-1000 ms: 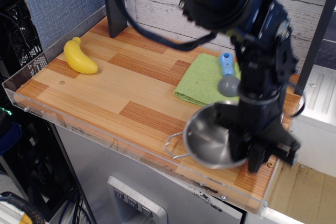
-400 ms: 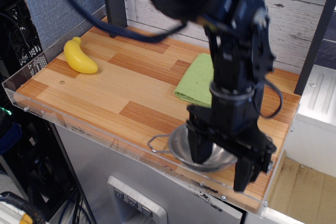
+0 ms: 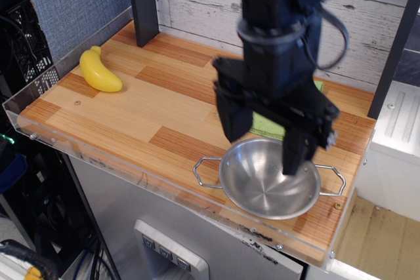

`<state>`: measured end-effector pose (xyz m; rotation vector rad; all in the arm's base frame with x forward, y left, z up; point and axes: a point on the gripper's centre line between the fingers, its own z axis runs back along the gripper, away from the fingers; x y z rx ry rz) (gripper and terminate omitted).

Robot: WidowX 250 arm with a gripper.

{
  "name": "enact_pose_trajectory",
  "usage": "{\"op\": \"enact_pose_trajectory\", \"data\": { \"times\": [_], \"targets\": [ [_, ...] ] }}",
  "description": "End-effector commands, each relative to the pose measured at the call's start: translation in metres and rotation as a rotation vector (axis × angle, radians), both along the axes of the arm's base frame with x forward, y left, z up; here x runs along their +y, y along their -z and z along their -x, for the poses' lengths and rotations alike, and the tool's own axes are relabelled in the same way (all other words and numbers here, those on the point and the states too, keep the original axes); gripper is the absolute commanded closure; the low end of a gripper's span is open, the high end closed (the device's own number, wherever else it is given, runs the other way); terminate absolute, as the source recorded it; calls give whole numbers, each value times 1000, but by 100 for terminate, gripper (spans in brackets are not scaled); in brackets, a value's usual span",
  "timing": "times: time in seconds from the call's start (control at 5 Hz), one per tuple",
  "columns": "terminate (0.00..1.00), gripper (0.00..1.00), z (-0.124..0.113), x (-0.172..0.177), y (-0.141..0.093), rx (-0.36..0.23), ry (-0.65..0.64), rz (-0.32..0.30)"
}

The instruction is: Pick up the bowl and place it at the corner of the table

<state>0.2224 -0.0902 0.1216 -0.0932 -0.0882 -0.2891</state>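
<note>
The shiny steel bowl (image 3: 266,181) with two wire loop handles rests flat on the wooden table (image 3: 125,113), near the front right corner, close to the clear acrylic rim. My gripper (image 3: 262,145) hangs just above the bowl's far side, jaws spread wide apart and empty. One finger (image 3: 231,119) is over the bowl's left rim, the other (image 3: 293,155) reaches down over the bowl's inside. It holds nothing.
A yellow banana (image 3: 99,71) lies at the back left. A green cloth (image 3: 266,124) lies behind the bowl, mostly hidden by the arm. A dark post (image 3: 143,4) stands at the back. The table's front right corner (image 3: 325,254) is near the bowl.
The bowl has gone from tilted in the gripper to resting flat on the table. The gripper has let go of it, opened and risen.
</note>
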Motion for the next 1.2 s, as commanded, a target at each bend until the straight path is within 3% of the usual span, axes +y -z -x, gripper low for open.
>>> {"op": "enact_pose_trajectory", "data": {
  "times": [0.0,0.2,0.6,1.0],
  "targets": [
    [0,0,-2,16,-20,1,-65,-67],
    [0,0,-7,28,-14,41,-112,-89],
    [0,0,-15,56,-13,32,-163,-122],
    [0,0,-20,65,-15,64,-112,-122]
  ]
}}
